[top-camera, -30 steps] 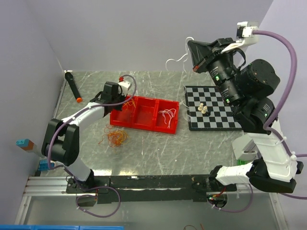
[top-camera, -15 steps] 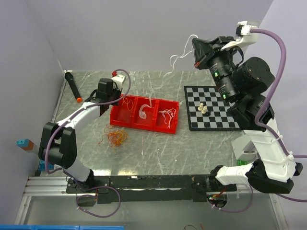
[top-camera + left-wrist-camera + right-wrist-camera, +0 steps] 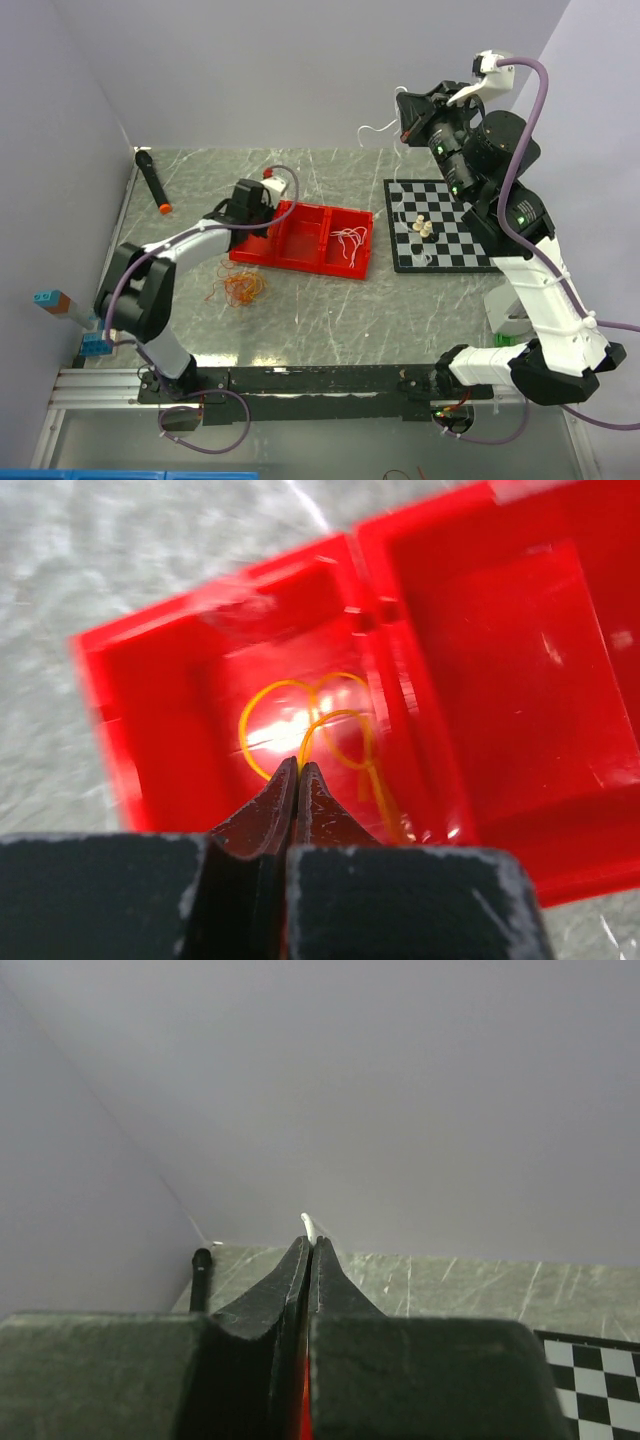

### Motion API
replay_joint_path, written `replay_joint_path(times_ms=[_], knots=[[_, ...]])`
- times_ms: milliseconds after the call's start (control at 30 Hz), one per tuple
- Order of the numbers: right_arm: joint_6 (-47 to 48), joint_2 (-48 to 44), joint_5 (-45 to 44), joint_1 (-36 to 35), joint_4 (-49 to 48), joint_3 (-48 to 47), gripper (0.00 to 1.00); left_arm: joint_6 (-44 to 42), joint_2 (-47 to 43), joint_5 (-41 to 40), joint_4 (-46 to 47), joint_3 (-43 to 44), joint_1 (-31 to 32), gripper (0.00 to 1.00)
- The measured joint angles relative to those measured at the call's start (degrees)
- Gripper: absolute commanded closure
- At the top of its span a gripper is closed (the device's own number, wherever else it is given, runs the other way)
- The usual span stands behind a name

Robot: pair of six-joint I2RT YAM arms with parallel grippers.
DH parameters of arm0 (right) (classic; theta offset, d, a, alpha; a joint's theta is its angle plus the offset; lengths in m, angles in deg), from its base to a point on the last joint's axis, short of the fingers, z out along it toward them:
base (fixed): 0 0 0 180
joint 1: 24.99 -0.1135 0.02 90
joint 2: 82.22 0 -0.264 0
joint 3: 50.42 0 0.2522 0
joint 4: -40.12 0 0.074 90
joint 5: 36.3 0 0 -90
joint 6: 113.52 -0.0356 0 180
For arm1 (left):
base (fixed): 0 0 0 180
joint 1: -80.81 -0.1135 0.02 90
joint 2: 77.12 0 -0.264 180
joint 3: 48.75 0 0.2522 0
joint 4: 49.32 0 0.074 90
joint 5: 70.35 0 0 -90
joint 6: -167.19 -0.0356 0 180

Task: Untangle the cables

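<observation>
Orange tangled wire cables (image 3: 240, 288) lie on the table (image 3: 330, 320) below the red plastic three-compartment tray (image 3: 300, 263). We find sorting under way. The left fingers (image 3: 265, 815) are pressed together at a yellow strand (image 3: 368, 770) in the tray's left compartment, and we cannot tell whether they grip it. The right fingers (image 3: 285, 1280), upper right, pinch a white strand (image 3: 372, 128) aloft. We judge it needs lowering into the tray.

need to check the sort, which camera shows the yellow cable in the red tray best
Left wrist: the yellow cable lies looped in an end compartment of the red tray, reaching the shut tips of the left gripper. In top external that gripper covers the compartment, so the cable is hidden. Right wrist shows none of it.
</observation>
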Motion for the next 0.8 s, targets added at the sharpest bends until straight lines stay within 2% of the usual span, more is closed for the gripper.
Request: replay_joint_path(times_ms=[167, 233, 367, 400, 433, 467, 633, 800], knots=[[-0.79, 0.00, 1.22, 1.01, 0.72, 0.22, 1.00, 0.02, 7.45, -1.29, 1.25, 0.96, 1.44, 0.99], [-0.76, 0.02, 1.49, 1.11, 0.96, -0.22, 1.00, 0.02, 9.66, -1.81, 1.27, 0.98, 1.38, 0.95], [-0.70, 0.02, 1.66, 1.27, 1.14, -1.31, 1.00, 0.20, 9.55, -1.70, 1.20, 0.96, 1.05, 0.70], [-0.70, 0.02, 1.73, 1.29, 1.14, -1.62, 1.00, 0.11, 9.05, -1.42, 1.14, 0.96, 1.05, 0.62], [-0.70, 0.02, 1.90, 1.29, 1.14, -1.97, 1.00, 0.26, 8.24, -0.98, 0.83, 0.96, 1.05, 0.46], [-0.70, 0.02, 1.97, 1.31, 1.09, -2.10, 1.00, 0.28, 7.34, -0.46, 0.48, 0.96, 1.05, 0.37], [-0.79, 0.13, 2.67, 1.42, 1.07, -2.23, 1.00, 1.14, -0.70, 2.95, -2.19, 1.01, 0.76, 0.02], [-0.98, 0.11, 2.95, 1.55, 0.17, -0.15, 1.00, 1.01, -7.30, 7.54, -5.44, 3.30, 0.57, 0.03]])
